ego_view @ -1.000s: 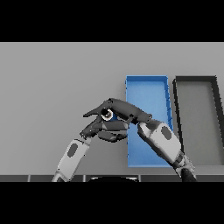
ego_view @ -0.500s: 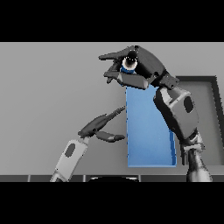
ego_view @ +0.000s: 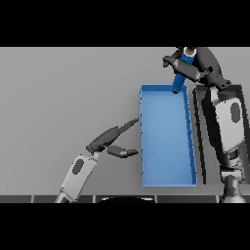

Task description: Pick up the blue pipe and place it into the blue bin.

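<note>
While the right arm is raised at upper right, the blue pipe is gripped, tilted, by the curled right hand over the blue bin's far end; the left hand is held loosely open at lower left.

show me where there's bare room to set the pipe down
The blue bin floor is bare from its near wall up to the far end, where the right hand holds the blue pipe. Table left of the left hand is bare; the dark bin is crowded by the arm.
</note>
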Controlling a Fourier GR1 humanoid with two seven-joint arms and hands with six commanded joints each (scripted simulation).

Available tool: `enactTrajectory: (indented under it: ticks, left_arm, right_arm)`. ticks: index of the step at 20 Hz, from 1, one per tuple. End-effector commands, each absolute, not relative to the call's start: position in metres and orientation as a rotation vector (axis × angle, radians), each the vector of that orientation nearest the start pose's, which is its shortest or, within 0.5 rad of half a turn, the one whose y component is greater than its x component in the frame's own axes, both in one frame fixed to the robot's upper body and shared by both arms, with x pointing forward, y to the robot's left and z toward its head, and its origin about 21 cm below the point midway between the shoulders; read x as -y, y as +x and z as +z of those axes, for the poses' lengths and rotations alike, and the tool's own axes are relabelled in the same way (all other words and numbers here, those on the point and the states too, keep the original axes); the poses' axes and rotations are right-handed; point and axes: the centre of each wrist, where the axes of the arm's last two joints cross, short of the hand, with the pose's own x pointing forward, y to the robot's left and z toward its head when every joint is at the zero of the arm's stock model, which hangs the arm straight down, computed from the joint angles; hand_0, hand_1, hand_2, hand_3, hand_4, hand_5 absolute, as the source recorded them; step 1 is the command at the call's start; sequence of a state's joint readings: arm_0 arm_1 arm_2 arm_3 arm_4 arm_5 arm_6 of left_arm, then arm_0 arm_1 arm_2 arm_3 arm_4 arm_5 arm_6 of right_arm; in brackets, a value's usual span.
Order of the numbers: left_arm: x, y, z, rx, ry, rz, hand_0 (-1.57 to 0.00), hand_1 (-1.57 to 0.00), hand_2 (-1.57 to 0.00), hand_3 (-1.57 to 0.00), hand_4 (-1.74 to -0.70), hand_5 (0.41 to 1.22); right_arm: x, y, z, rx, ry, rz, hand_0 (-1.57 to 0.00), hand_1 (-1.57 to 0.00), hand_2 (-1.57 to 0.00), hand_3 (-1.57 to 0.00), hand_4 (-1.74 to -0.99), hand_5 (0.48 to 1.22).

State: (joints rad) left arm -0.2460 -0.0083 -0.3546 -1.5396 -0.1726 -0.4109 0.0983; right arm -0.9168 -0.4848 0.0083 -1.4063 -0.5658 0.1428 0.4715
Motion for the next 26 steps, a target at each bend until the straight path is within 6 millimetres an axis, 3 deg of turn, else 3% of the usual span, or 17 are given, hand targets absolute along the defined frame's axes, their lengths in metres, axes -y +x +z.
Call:
enactTrajectory:
  ticks: [1,6,13,14,18,19,20,22,23,26]
  left_arm:
    - [-0.112,0.278,0.047,1.553,-0.421,-0.895,0.0,0.0,0.0,0.0,-0.87,0.419]
    - [-0.113,0.27,0.045,1.564,-0.442,-0.872,0.0,0.0,0.0,0.0,-0.88,0.423]
    - [-0.113,0.27,0.045,1.557,-0.438,-0.874,0.0,0.0,0.0,0.0,-0.89,0.422]
    - [-0.112,0.268,0.044,1.559,-0.442,-0.874,0.0,0.0,0.0,0.0,-0.89,0.42]
    - [-0.114,0.269,0.046,1.556,-0.429,-0.882,0.0,0.0,0.0,0.0,-0.88,0.421]
    - [-0.114,0.269,0.046,1.557,-0.427,-0.888,0.0,0.0,0.0,0.0,-0.88,0.421]
    - [-0.114,0.268,0.045,1.558,-0.427,-0.886,0.0,0.0,0.0,0.0,-0.88,0.422]
    - [-0.116,0.268,0.044,1.551,-0.426,-0.885,0.0,0.0,0.0,0.0,-0.88,0.425]
    - [-0.116,0.267,0.046,1.556,-0.432,-0.883,0.0,0.0,0.0,0.0,-0.88,0.427]
    - [-0.114,0.269,0.047,1.546,-0.434,-0.88,0.0,0.0,0.0,0.0,-0.88,0.429]
  right_arm:
    - [0.234,0.373,0.281,1.727,0.291,0.436,-1.57,-1.57,-1.57,-1.57,-1.741,1.221]
    - [0.259,0.352,0.227,1.557,0.206,0.347,-1.57,-1.57,-1.57,-1.57,-1.741,1.221]
    - [0.267,0.329,0.174,1.333,0.012,0.224,-1.57,-1.57,-1.57,-1.52,-1.741,1.221]
    - [0.264,0.325,0.168,1.304,-0.003,0.224,-1.57,-1.57,-1.57,-1.26,-1.741,1.221]
    - [0.264,0.325,0.14,1.161,-0.129,0.217,-1.57,-1.55,-1.57,-0.85,-1.741,1.221]
    - [0.262,0.326,0.139,1.144,-0.142,0.224,-1.46,-1.34,-1.34,-0.79,-1.678,1.221]
    - [0.259,0.329,0.134,1.104,-0.163,0.226,-1.17,-1.07,-1.07,-0.63,-1.592,1.221]
    - [0.259,0.332,0.132,1.061,-0.202,0.262,-0.75,-0.68,-0.68,-0.4,-1.413,1.221]
    - [0.261,0.332,0.134,1.039,-0.208,0.326,-0.6,-0.55,-0.55,-0.32,-1.337,1.221]
    - [0.252,0.332,0.135,1.004,-0.23,0.514,-0.31,-0.28,-0.28,-0.16,-1.175,1.084]
